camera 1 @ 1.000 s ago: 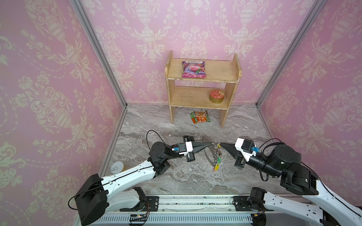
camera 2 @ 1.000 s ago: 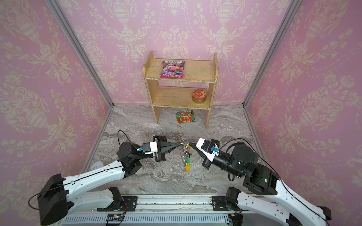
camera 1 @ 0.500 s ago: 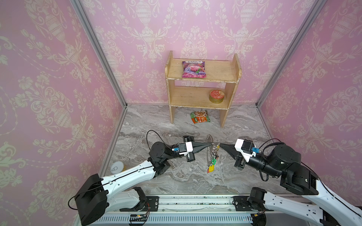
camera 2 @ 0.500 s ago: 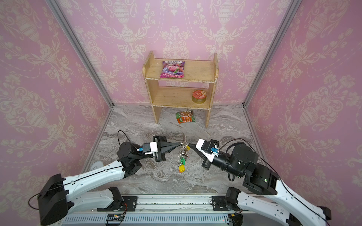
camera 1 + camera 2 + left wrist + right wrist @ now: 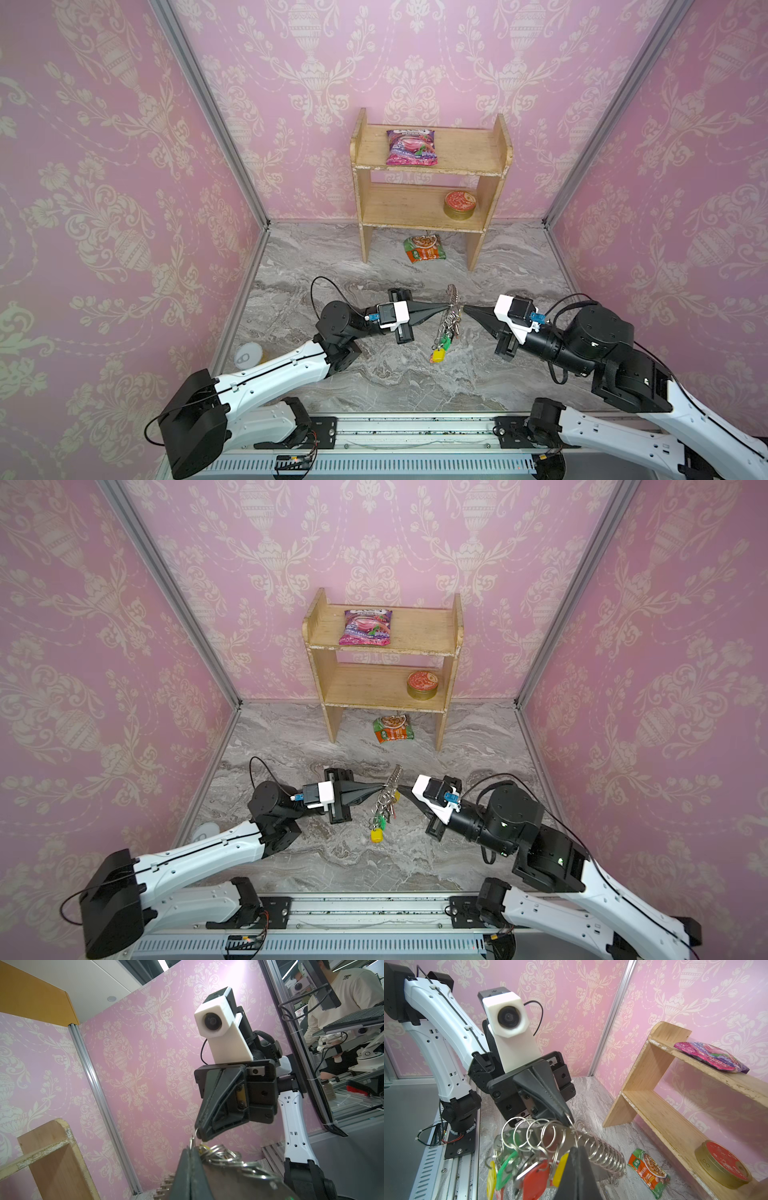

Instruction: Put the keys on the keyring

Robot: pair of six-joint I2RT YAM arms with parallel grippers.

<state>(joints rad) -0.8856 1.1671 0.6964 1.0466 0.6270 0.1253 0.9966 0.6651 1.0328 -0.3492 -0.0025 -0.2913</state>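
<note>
Top views both: keyring [image 5: 452, 305] up off the worktop [image 5: 374, 382], hung edge-on between two hands, well in front of the shelf [image 5: 500, 141]. Left hand [image 5: 444, 308] narrow, pinched shut on the keyring. Right hand [image 5: 467, 308] narrow too, pinched on a small loop at the keyring's edge. Tips almost meeting, so neither arm nearer. Long axis slanting from the shelf side down and away from the shelf. Keys [image 5: 440, 349] bunched at the end farther from the shelf, yellow tag lowest, green just above. Right wrist view: red, green and yellow tags [image 5: 537, 1180] dangling off loops, unused loops [image 5: 602, 1153] strung toward the shelf. Probably calls for one hand holding firm while the other shifts its grip. Grey marbled worktop below, snack packet [image 5: 424, 248] under the shelf well apart, pink walls standing well back.
</note>
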